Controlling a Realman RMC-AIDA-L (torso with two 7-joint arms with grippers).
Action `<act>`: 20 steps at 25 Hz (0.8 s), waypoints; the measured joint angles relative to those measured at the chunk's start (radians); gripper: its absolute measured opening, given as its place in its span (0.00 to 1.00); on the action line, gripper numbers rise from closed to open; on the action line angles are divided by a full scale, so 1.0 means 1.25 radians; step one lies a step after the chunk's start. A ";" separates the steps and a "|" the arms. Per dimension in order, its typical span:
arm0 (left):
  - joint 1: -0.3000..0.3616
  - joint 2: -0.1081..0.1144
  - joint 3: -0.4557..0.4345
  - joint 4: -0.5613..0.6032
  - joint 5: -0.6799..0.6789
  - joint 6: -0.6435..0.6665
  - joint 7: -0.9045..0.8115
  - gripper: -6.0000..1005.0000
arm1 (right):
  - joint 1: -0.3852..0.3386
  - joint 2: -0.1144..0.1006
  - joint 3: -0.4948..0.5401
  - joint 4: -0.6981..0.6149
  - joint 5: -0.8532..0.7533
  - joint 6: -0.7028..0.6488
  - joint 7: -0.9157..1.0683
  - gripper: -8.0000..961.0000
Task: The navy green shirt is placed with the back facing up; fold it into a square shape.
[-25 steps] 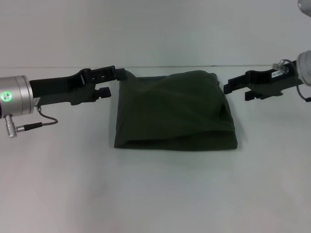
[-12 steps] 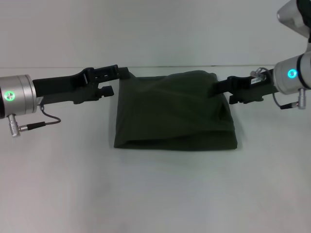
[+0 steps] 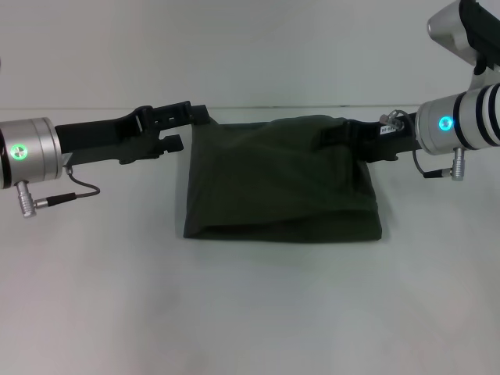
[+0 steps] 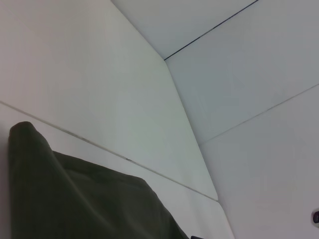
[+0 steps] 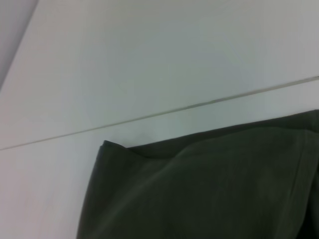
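The navy green shirt (image 3: 281, 183) lies folded into a rough square in the middle of the white table (image 3: 250, 312), plain side up with no lettering showing. My left gripper (image 3: 195, 117) is at the shirt's far left corner and hovers well above the cloth there. My right gripper (image 3: 334, 134) reaches over the shirt's far right corner, its tip dark against the cloth. The shirt fills the lower part of the left wrist view (image 4: 75, 199) and of the right wrist view (image 5: 209, 189).
The table's far edge (image 3: 258, 107) meets a pale wall just behind the shirt. Bare table surface lies in front of the shirt and on both sides of it. A cable (image 3: 66, 197) hangs under my left wrist.
My right gripper has moved left, from beside the shirt onto its far right corner. My left gripper has barely shifted. The shirt's shape is unchanged.
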State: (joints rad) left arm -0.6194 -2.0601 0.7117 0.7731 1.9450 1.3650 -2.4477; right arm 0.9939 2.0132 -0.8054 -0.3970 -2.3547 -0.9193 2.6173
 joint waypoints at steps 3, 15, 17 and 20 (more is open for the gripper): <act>0.000 0.000 0.000 0.000 0.000 -0.002 0.001 0.93 | -0.008 -0.001 0.003 0.000 0.028 -0.005 -0.017 0.82; 0.002 0.001 -0.001 0.000 0.000 -0.014 0.001 0.93 | -0.182 -0.046 0.006 -0.181 0.335 -0.268 -0.051 0.82; 0.002 0.001 -0.001 0.000 -0.001 -0.014 0.001 0.93 | -0.206 -0.054 0.000 -0.223 0.317 -0.271 -0.007 0.82; 0.000 0.001 -0.002 -0.001 -0.002 -0.014 0.001 0.93 | -0.206 -0.070 -0.002 -0.217 0.244 -0.239 0.025 0.82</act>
State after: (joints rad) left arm -0.6200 -2.0587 0.7091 0.7714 1.9424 1.3473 -2.4466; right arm 0.7369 1.9262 -0.8074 -0.6686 -2.0498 -1.2176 2.6481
